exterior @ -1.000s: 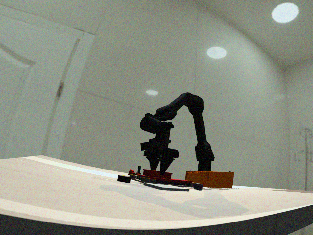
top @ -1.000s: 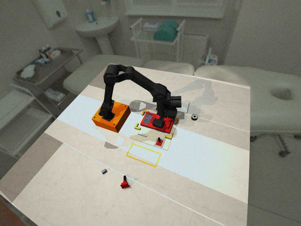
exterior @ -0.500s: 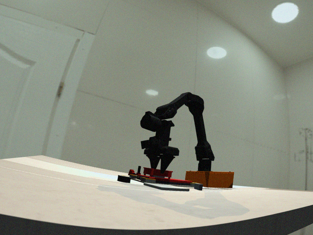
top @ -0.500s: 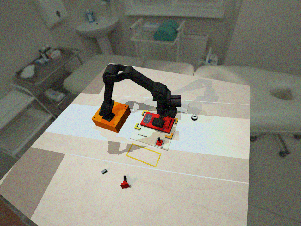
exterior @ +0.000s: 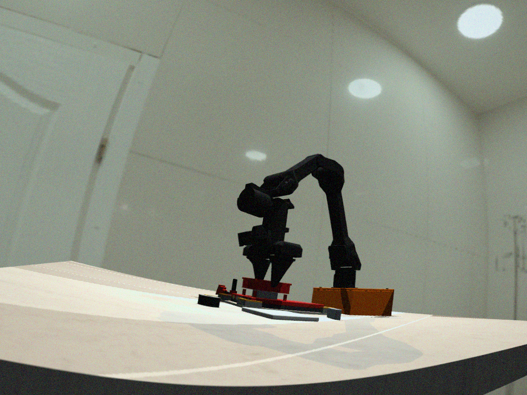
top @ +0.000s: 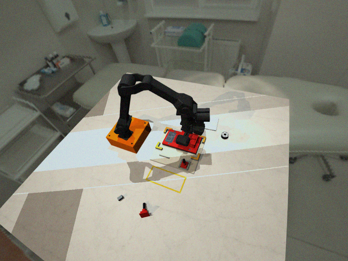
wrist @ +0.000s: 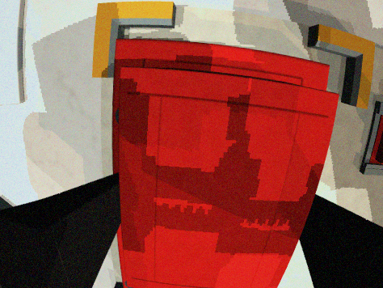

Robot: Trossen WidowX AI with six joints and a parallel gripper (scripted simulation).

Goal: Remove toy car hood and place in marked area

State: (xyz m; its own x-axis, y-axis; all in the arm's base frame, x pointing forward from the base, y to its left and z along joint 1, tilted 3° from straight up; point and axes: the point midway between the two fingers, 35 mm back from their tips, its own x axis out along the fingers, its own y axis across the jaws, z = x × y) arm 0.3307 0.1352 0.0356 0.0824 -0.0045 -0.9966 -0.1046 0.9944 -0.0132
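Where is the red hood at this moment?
The red hood is clamped in the gripper, lifted just above the toy car; in the top view it lies behind the yellow marked area, right of the orange base.

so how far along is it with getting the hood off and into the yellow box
Done: the gripper has clamped the red hood, one black finger on each side. In hand: the exterior view shows the hood raised off the car body, so it is coming off. Left: carry it to the yellow marked area, which has nothing in it, set it down, open and back off.
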